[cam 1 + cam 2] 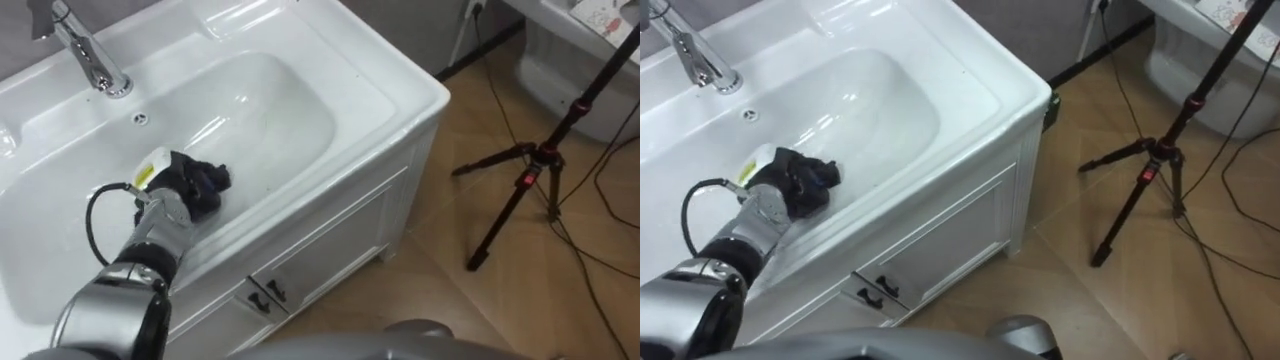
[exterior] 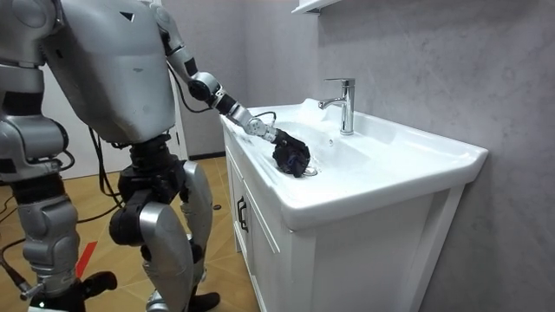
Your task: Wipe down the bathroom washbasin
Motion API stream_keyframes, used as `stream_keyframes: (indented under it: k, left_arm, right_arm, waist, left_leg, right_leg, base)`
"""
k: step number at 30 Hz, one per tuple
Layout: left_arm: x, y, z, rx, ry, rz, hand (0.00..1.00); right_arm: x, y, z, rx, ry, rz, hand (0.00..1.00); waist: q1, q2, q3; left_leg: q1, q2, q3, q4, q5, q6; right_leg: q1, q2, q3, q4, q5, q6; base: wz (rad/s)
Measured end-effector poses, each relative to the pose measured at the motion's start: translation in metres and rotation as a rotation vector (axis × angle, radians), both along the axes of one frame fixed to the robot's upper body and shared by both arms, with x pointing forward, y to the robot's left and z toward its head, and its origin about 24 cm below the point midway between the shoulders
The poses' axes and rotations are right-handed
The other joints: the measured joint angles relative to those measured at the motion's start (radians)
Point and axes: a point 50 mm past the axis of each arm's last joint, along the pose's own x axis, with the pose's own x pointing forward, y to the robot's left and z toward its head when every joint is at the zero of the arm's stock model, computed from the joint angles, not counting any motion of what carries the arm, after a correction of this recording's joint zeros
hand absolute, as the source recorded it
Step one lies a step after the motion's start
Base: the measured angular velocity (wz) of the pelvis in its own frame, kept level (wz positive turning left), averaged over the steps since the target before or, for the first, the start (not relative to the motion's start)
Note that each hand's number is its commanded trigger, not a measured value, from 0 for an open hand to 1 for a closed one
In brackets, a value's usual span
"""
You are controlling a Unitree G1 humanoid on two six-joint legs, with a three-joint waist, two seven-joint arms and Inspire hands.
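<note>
Left hand (image 1: 168,190): reaches in from the lower left of the eye views, down inside the basin (image 1: 285,105). Fingers closed round a dark cloth (image 1: 207,180), which is bunched into a wad at the front of the hand. Fingers and cloth are both dark, so the line between them is hard to trace. A pale patch with a yellow mark sits on the back of the hand.

Cloth: black or very dark blue, crumpled, with folds showing. It lies on the bowl's near slope just inside the front rim, touching the white surface. In the room view it hangs as a lump below the wrist, against the inner wall of the bowl.

Basin: white, glossy and rectangular with a rounded bowl, with light streaks across its surface. A small round hole (image 1: 141,118) sits in the far wall below the chrome tap (image 1: 92,55).

Under the basin is a white cabinet (image 1: 340,235) with dark door handles (image 1: 268,293).

On the wooden floor (image 1: 430,300) to the right stands a black tripod (image 1: 528,180) with red joints, and cables run past it.

Robot stands at the cabinet's front. Right hand (image 2: 62,286) hangs low at the room view's left; finger position not readable.
</note>
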Motion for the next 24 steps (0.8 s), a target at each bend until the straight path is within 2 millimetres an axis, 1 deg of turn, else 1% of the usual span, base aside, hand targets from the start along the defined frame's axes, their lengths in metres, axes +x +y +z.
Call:
stream_keyframes:
  k: [1, 3, 5, 6, 7, 9, 10, 11, 12, 13, 15, 17, 18, 21, 22, 23, 24]
  left_arm:
    - [-0.005, 0.003, -0.002, 0.033, 0.006, -0.009, 1.0]
    - [-0.01, 0.009, -0.002, 0.084, 0.013, -0.027, 1.0]
    - [-0.016, 0.016, -0.003, 0.148, 0.03, -0.056, 1.0]
    - [-0.021, 0.021, -0.004, 0.19, 0.045, -0.065, 1.0]
    - [-0.027, 0.026, -0.005, 0.231, 0.059, -0.075, 1.0]
    - [-0.037, 0.032, -0.007, 0.289, 0.07, -0.094, 1.0]
    - [-0.044, 0.037, -0.007, 0.321, 0.079, -0.101, 1.0]
    - [-0.047, 0.04, -0.008, 0.332, 0.084, -0.097, 1.0]
    - [-0.053, 0.046, -0.008, 0.358, 0.093, -0.094, 1.0]
    - [-0.058, 0.052, -0.006, 0.386, 0.095, -0.092, 1.0]
    - [-0.063, 0.061, -0.003, 0.433, 0.086, -0.102, 1.0]
    - [-0.065, 0.066, 0.001, 0.47, 0.07, -0.11, 1.0]
    - [-0.064, 0.066, 0.003, 0.476, 0.057, -0.111, 1.0]
    - [-0.061, 0.065, 0.006, 0.484, 0.027, -0.115, 1.0]
    - [-0.061, 0.065, 0.006, 0.483, 0.018, -0.116, 1.0]
    - [-0.061, 0.064, 0.006, 0.482, 0.015, -0.116, 1.0]
    - [-0.06, 0.064, 0.007, 0.479, 0.01, -0.115, 1.0]
  right_arm:
    - [0.0, -0.002, 0.0, -0.005, -0.003, -0.007, 0.0]
    - [-0.003, -0.004, 0.001, -0.011, -0.001, -0.019, 0.0]
    - [-0.002, -0.006, 0.002, -0.018, -0.012, -0.031, 0.0]
    - [-0.001, -0.007, 0.002, -0.024, -0.017, -0.041, 0.0]
    - [0.0, -0.01, 0.003, -0.03, -0.024, -0.048, 0.0]
    - [0.0, -0.013, 0.004, -0.04, -0.02, -0.05, 0.0]
    - [0.0, -0.017, 0.006, -0.05, -0.021, -0.058, 0.0]
    - [0.0, -0.019, 0.006, -0.055, -0.021, -0.057, 0.0]
    - [0.0, -0.022, 0.007, -0.063, -0.022, -0.058, 0.0]
    - [0.001, -0.024, 0.008, -0.07, -0.027, -0.063, 0.0]
    - [0.005, -0.025, 0.008, -0.073, -0.034, -0.073, 0.0]
    - [0.007, -0.026, 0.008, -0.073, -0.042, -0.092, 0.0]
    - [0.013, -0.027, 0.008, -0.076, -0.058, -0.098, 0.0]
    - [0.021, -0.028, 0.009, -0.08, -0.087, -0.093, 0.0]
    - [0.023, -0.029, 0.009, -0.086, -0.094, -0.09, 0.0]
    - [0.024, -0.029, 0.009, -0.088, -0.098, -0.088, 0.0]
    - [0.029, -0.029, 0.009, -0.089, -0.109, -0.086, 0.0]
  waist:
    - [0.001, -0.001, -0.0029]
    - [0.003, 0.001, -0.0045]
    - [0.008, 0.01, -0.008]
    - [0.014, 0.02, -0.0075]
    - [0.019, 0.027, -0.0069]
    - [0.028, 0.041, -0.0075]
    - [0.029, 0.049, -0.0085]
    - [0.031, 0.054, -0.0089]
    - [0.038, 0.062, -0.0085]
    - [0.043, 0.067, -0.0076]
    - [0.047, 0.069, -0.0073]
    - [0.051, 0.069, -0.0073]
    - [0.053, 0.07, -0.0074]
    - [0.055, 0.072, -0.0078]
    - [0.057, 0.077, -0.0113]
    - [0.057, 0.072, -0.0079]
    - [0.057, 0.08, -0.0116]
  left_leg:
    - [0.003, -0.001, -0.009, -0.001, 0.0, 0.0]
    - [0.006, -0.001, -0.016, -0.001, -0.001, -0.002]
    - [0.006, 0.0, -0.022, -0.002, -0.004, -0.005]
    - [0.006, 0.001, -0.023, -0.005, -0.004, -0.006]
    - [0.004, -0.001, -0.039, -0.011, -0.004, -0.006]
    - [0.002, -0.004, -0.054, -0.015, -0.004, -0.006]
    - [0.002, -0.007, -0.078, -0.016, -0.004, -0.006]
    - [0.002, -0.009, -0.086, -0.016, -0.004, -0.006]
    - [0.001, -0.012, -0.106, -0.016, -0.004, -0.006]
    - [-0.001, -0.014, -0.123, -0.016, -0.004, -0.006]
    - [-0.006, -0.016, -0.136, -0.016, -0.004, -0.006]
    - [-0.012, -0.018, -0.156, -0.015, -0.004, -0.007]
    - [-0.017, -0.02, -0.166, -0.014, -0.003, -0.007]
    - [-0.031, -0.027, -0.212, -0.012, -0.002, -0.008]
    - [-0.032, -0.028, -0.218, -0.012, -0.002, -0.008]
    - [-0.032, -0.029, -0.226, -0.013, -0.002, -0.008]
    - [-0.034, -0.03, -0.232, -0.012, -0.002, -0.008]
  right_leg:
    - [0.01, 0.0, -0.001, -0.014, 0.003, 0.001]
    - [0.015, 0.001, -0.001, -0.016, 0.004, 0.002]
    - [0.017, 0.003, -0.001, -0.023, 0.008, 0.001]
    - [0.017, 0.004, 0.0, -0.03, 0.013, -0.001]
    - [0.018, 0.005, -0.002, -0.031, 0.013, -0.001]
    - [0.018, 0.006, -0.002, -0.032, 0.013, -0.002]
    - [0.019, 0.005, -0.004, -0.035, 0.013, -0.002]
    - [0.02, 0.005, -0.006, -0.038, 0.013, -0.002]
    - [0.025, 0.004, -0.014, -0.044, 0.013, -0.002]
    - [0.026, 0.001, -0.027, -0.046, 0.012, -0.003]
    - [0.025, 0.001, -0.034, -0.047, 0.01, -0.004]
    - [0.025, -0.001, -0.043, -0.047, 0.008, -0.005]
    - [0.025, -0.002, -0.053, -0.046, 0.008, -0.005]
    - [0.024, -0.004, -0.072, -0.047, 0.005, -0.005]
    - [0.024, -0.007, -0.081, -0.048, 0.003, -0.006]
    - [0.025, -0.007, -0.084, -0.048, 0.002, -0.006]
    - [0.025, -0.008, -0.09, -0.047, 0.0, -0.007]
  base:
    - [0.06]
    - [0.02]
    - [-0.05]
    - [-0.12]
    - [-0.1]
    - [0.04]
    - [0.11]
    - [0.15]
    - [0.12]
    - [0.13]
    - [0.16]
    - [0.17]
    - [0.21]
    - [0.18]
    - [0.17]
    - [0.16]
    - [0.15]
